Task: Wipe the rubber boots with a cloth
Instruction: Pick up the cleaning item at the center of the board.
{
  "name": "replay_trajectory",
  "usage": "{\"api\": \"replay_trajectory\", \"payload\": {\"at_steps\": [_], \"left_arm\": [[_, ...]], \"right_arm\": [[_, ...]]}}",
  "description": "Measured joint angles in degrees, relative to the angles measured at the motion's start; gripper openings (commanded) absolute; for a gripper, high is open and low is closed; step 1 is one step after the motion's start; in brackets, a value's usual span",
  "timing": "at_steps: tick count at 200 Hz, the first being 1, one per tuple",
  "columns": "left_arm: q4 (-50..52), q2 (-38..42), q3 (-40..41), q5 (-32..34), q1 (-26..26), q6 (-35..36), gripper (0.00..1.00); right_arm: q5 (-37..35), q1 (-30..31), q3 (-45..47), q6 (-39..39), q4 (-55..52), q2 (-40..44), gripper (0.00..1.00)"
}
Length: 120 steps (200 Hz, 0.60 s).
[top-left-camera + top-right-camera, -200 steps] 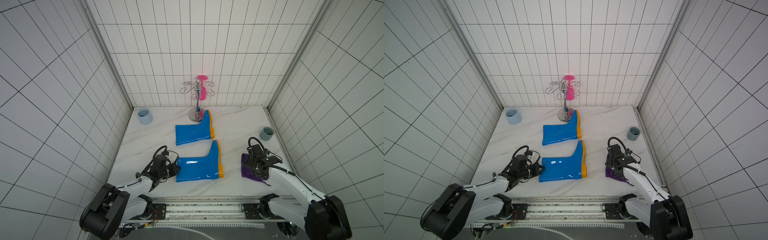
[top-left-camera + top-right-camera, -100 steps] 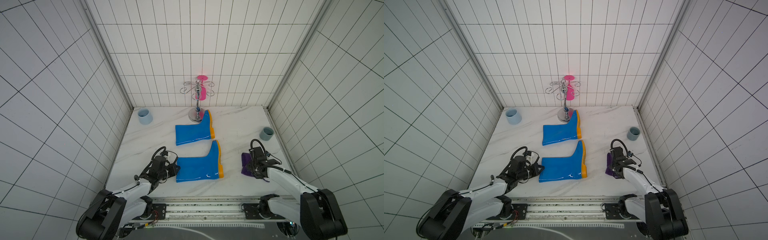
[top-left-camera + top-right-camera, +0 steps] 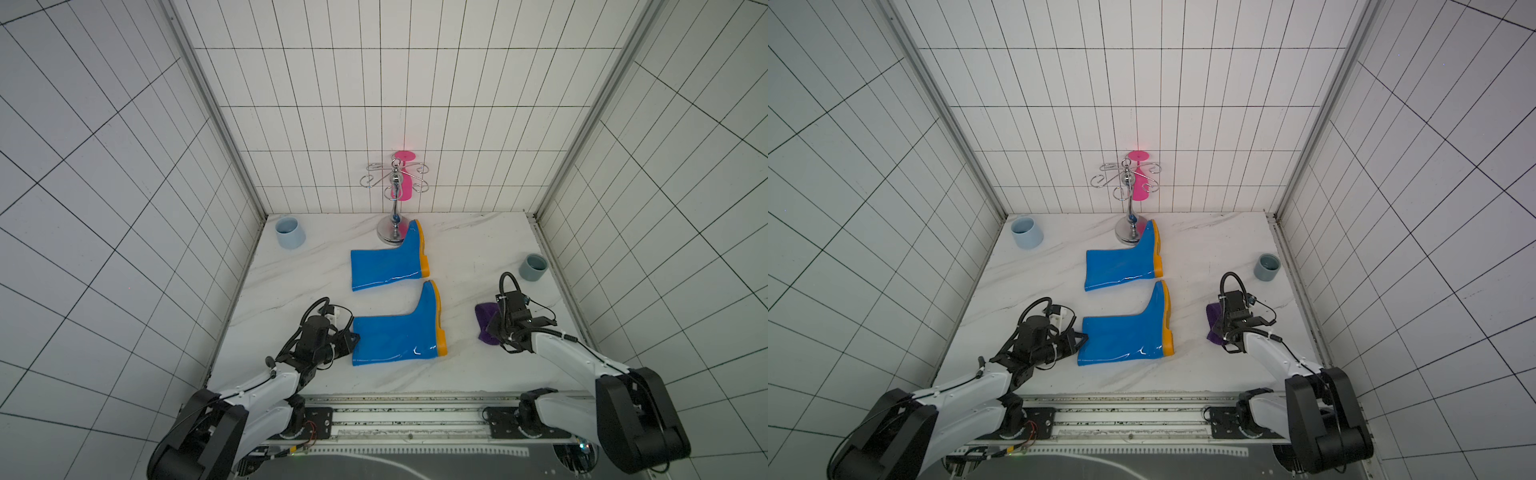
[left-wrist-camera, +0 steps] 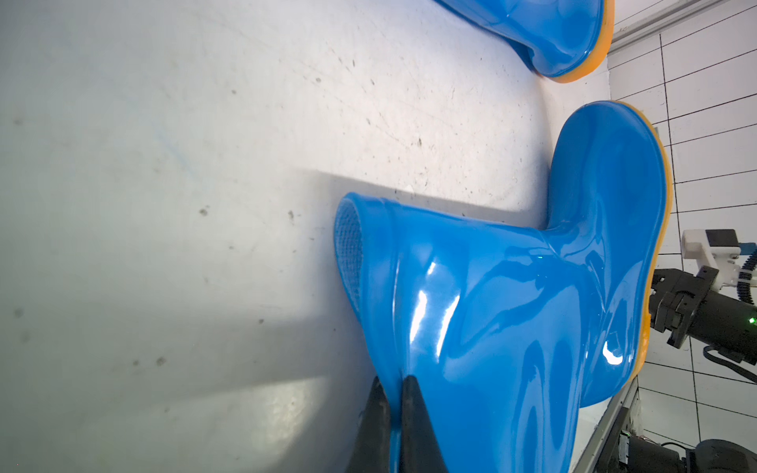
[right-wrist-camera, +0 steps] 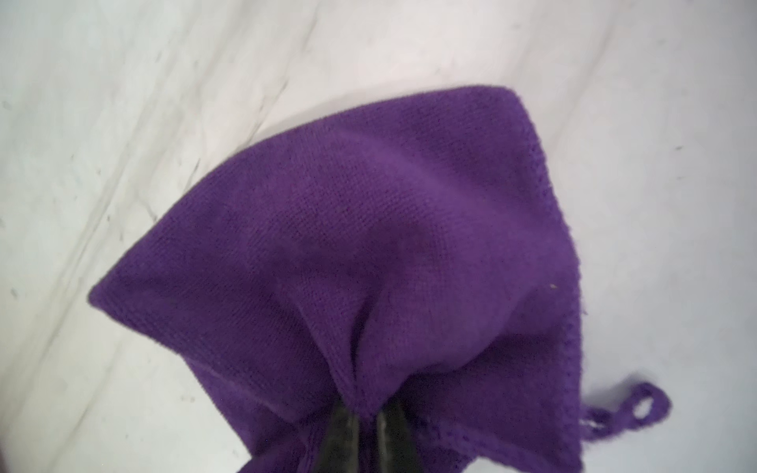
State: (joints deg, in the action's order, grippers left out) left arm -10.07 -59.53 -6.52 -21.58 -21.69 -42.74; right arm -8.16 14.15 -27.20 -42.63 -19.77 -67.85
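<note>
**Cloth pinched on the right; near boot lies to its left, sole facing it**

The right pincer is closed narrow on a gathered fold of the purple cloth, which rests on the white surface near the boot's orange sole but not touching it. The near boot lies on its side with its leg running crosswise, and the left pincer is clamped thin on the top rim at the opposite end. The far boot lies parallel behind it, untouched. The right arm is nearer the foot, so I judge the cloth must lift and travel leftward.
</note>
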Motion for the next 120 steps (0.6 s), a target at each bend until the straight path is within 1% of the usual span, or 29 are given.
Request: {"api": "replay_trajectory", "payload": {"at_steps": [22, 47, 76, 120], "left_arm": [[-0.3, 0.6, 0.2, 0.0, 0.0, -0.2, 0.0], [-0.2, 2.0, 0.6, 0.0, 0.0, -0.2, 0.0], [0.9, 4.2, 1.1, 0.0, -0.1, -0.2, 0.0], [1.4, 5.2, 1.1, 0.1, -0.2, -0.2, 0.0]], "right_arm": [[1.2, 4.5, -2.4, 3.0, -4.5, 0.9, 0.0], [1.8, 10.2, -8.9, 5.3, -8.7, 1.5, 0.0], [1.5, 17.2, -16.3, 6.0, -11.5, 1.5, 0.0], [-0.2, 26.3, -22.3, 6.0, -15.2, 1.4, 0.0]]}}
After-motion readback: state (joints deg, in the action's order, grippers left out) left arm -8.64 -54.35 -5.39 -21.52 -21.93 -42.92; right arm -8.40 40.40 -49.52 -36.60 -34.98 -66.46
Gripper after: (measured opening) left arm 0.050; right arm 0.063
